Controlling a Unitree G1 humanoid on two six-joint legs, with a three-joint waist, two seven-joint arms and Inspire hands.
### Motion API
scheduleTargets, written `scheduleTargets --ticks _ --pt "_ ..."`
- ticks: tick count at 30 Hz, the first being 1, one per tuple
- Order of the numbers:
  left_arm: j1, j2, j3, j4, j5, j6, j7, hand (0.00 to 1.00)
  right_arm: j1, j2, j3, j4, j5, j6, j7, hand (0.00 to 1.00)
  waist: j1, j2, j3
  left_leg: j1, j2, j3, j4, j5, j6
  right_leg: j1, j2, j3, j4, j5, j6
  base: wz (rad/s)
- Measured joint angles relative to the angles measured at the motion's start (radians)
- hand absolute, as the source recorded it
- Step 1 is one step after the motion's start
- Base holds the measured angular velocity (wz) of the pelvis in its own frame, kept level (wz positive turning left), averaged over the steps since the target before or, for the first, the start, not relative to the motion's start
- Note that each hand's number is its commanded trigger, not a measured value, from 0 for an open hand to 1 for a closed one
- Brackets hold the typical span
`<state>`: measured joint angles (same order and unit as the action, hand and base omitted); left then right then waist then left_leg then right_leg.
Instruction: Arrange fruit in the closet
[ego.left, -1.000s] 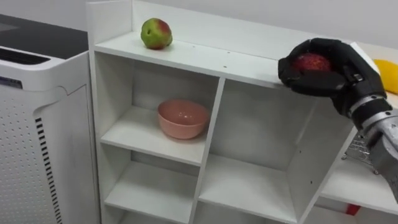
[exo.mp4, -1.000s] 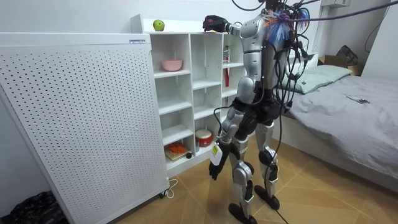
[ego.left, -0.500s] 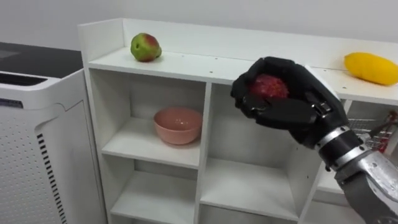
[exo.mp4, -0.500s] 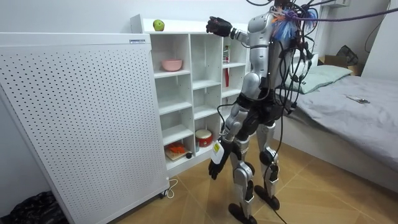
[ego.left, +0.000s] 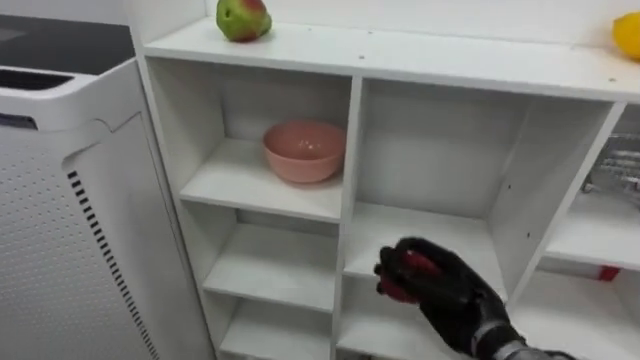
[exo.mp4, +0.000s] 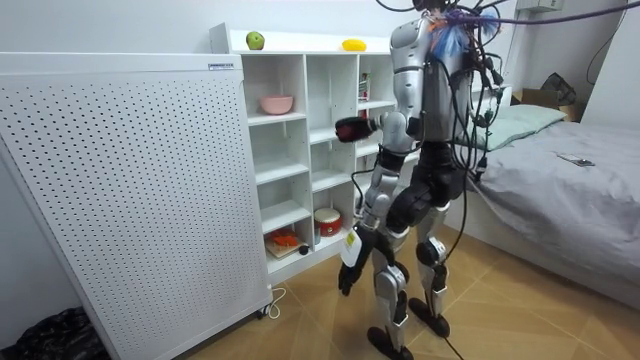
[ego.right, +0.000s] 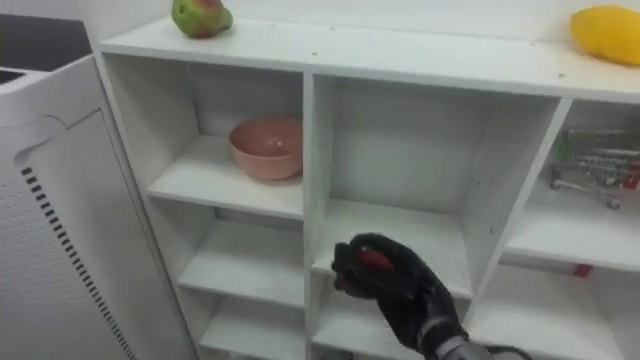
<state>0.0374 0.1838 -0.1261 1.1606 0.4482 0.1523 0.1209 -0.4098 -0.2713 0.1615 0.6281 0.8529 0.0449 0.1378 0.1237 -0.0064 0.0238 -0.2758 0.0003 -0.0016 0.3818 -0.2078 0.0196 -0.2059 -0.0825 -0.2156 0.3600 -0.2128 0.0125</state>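
One round red fruit (ego.left: 420, 266) is clasped in the curled fingers of the black right hand (ego.left: 447, 292) before the white wooden shelf unit's (ego.left: 352, 150) middle compartment, and could be knocked loose if the shelf edge is clipped.

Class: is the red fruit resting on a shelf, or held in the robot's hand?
Held. The right hand curls round the red fruit, in front of the shelf unit.

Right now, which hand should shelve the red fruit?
Right. The right hand grips the red fruit in front of the closet's middle shelf; the left hand hangs by its side.
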Motion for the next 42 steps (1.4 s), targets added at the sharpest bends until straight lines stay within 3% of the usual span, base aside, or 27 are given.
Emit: scheduleTargets --ticks 4,12,14,17,21,25,29,32,42 --pt "-0.014 -0.014 -0.017 0.007 -0.082 -0.003 0.007 0.0 -0.007 0.035 -0.034 0.162 0.194 -0.005 -0.042 1.0 0.01 0.002 0.0045 -0.071 -0.013 0.018 0.036 0.003 0.006 -0.098 -0.022 0.02 0.084 -0.021 0.001 -0.07" --pt "-0.019 -0.027 -0.087 -0.001 -0.183 -0.002 0.027 0.0 -0.03 0.039 -0.146 0.293 0.542 -0.009 -0.115 1.0 0.021 0.032 0.0249 -0.284 -0.016 0.032 0.131 0.003 0.015 -0.319 -0.03 0.049 0.197 -0.033 -0.005 0.0" --pt "-0.011 -0.033 -0.09 -0.01 -0.195 0.001 0.031 0.0 -0.064 0.038 -0.193 0.343 0.616 -0.011 -0.141 1.0 0.022 0.033 0.0244 -0.344 -0.03 0.038 0.158 0.007 0.02 -0.398 -0.052 0.061 0.256 -0.053 -0.004 0.09" --pt "-0.005 -0.04 -0.095 -0.027 -0.261 0.001 0.049 0.0 -0.121 0.035 -0.256 0.386 0.685 -0.014 -0.168 1.0 0.038 0.035 0.0238 -0.405 -0.033 0.058 0.186 0.007 0.022 -0.48 -0.055 0.091 0.308 -0.06 -0.004 -0.1" --pt "-0.004 -0.036 -0.096 -0.045 -0.339 0.001 0.066 0.0 -0.158 0.03 -0.294 0.386 0.769 -0.031 -0.194 1.0 0.044 0.037 0.0228 -0.463 -0.033 0.063 0.213 0.007 0.021 -0.538 -0.056 0.091 0.34 -0.065 -0.011 0.03" --pt "-0.003 -0.037 -0.102 -0.085 -0.347 0.0 0.069 0.0 -0.197 -0.004 -0.31 0.387 0.787 -0.032 -0.203 1.0 0.053 0.038 0.0226 -0.53 -0.032 0.072 0.268 0.006 0.021 -0.605 -0.075 0.083 0.402 -0.084 -0.02 0.09" --pt "0.0 -0.036 -0.11 -0.099 -0.358 0.0 0.072 0.0 -0.24 -0.014 -0.321 0.387 0.787 -0.034 -0.217 1.0 0.066 0.039 0.0221 -0.555 -0.03 0.084 0.28 0.003 0.021 -0.638 -0.076 0.092 0.421 -0.087 -0.023 -0.01" --pt "0.009 -0.036 -0.127 -0.136 -0.373 0.001 0.065 0.0 -0.273 -0.034 -0.321 0.387 0.787 -0.032 -0.227 1.0 0.081 0.049 0.0164 -0.584 -0.029 0.083 0.291 0.003 0.021 -0.661 -0.075 0.087 0.43 -0.088 -0.025 0.03" --pt "0.023 -0.036 -0.133 -0.157 -0.378 0.011 0.033 0.0 -0.338 -0.086 -0.323 0.387 0.777 -0.031 -0.229 1.0 0.108 0.06 0.0154 -0.61 -0.03 0.083 0.311 0.0 0.023 -0.69 -0.094 0.077 0.454 -0.093 -0.028 0.04"
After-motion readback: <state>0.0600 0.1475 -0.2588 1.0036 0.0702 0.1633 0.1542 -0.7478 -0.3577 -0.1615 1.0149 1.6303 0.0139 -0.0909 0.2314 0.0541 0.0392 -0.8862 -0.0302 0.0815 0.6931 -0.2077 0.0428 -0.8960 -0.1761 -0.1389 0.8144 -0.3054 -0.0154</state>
